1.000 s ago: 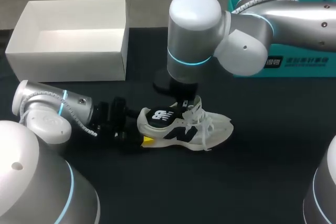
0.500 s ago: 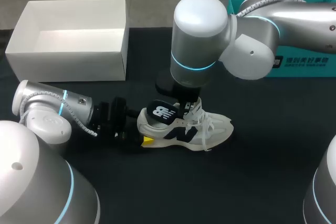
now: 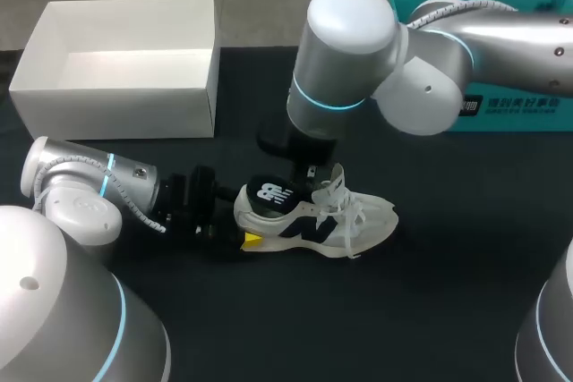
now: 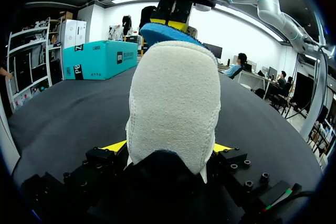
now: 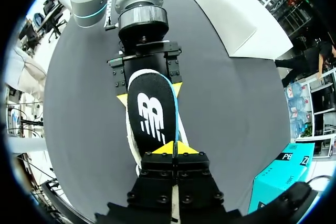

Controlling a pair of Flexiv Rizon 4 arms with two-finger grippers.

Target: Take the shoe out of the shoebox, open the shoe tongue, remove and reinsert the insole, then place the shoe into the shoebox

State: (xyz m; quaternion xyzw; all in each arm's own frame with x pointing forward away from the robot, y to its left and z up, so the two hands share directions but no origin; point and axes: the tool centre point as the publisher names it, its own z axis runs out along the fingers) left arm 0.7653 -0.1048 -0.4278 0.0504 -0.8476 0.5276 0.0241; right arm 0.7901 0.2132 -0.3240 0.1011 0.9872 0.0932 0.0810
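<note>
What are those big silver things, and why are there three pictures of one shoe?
They are two robot arms, the left arm and the right arm. Each ends in a gripper with two yellow-tipped fingers. One picture looks down from above the table. The two round ones come from a small camera on each wrist. On the table are a white sneaker, an open white shoebox and a teal box. The left gripper pinches the sneaker's heel. The right gripper pinches the black insole, which sticks up out of the sneaker.
</note>
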